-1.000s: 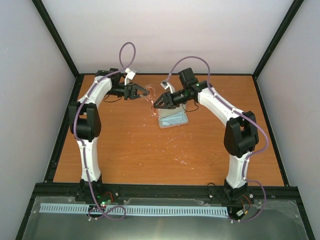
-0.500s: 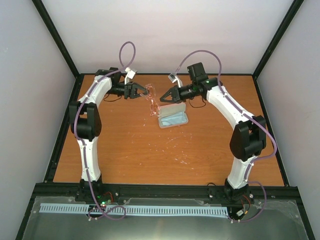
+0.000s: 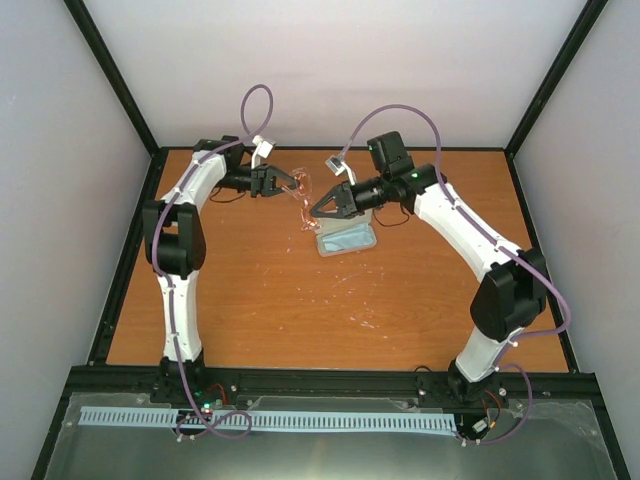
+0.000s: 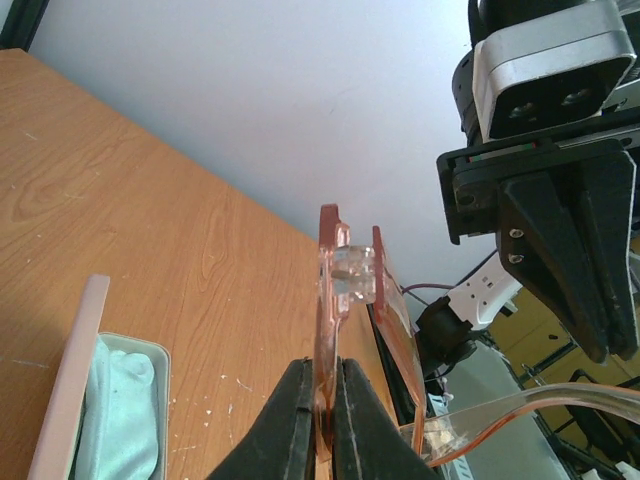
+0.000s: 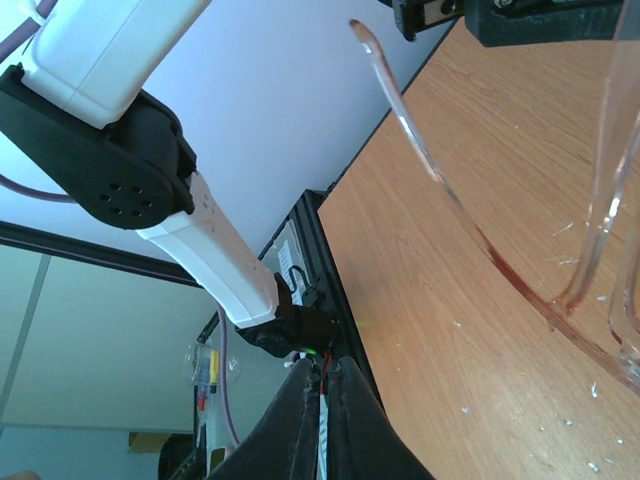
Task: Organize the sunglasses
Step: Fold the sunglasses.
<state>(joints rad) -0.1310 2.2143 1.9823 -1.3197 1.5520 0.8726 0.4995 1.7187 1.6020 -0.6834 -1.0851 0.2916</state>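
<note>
The sunglasses [image 3: 303,199], a thin reddish-brown frame with amber lenses, hang in the air above the far middle of the table. My left gripper [image 3: 288,183] is shut on them. The left wrist view shows its jaws [image 4: 322,372] pinching the sunglasses' [image 4: 334,290] frame edge-on. My right gripper [image 3: 316,212] points at the sunglasses from the right, its tips close beside them, and it is shut. In the right wrist view its jaws [image 5: 325,362] hold nothing, and a translucent temple arm [image 5: 440,185] curves past to their right.
An open pale pink case [image 3: 348,252] lies on the wooden table just below the right gripper, with a light blue cloth [image 3: 347,238] inside. The left wrist view shows the case's edge [image 4: 70,390] and the cloth [image 4: 115,420]. Black rails frame the table.
The right gripper closed from open. It drew back to the right, then came back in beside the sunglasses. The left gripper kept its hold and stayed put.
</note>
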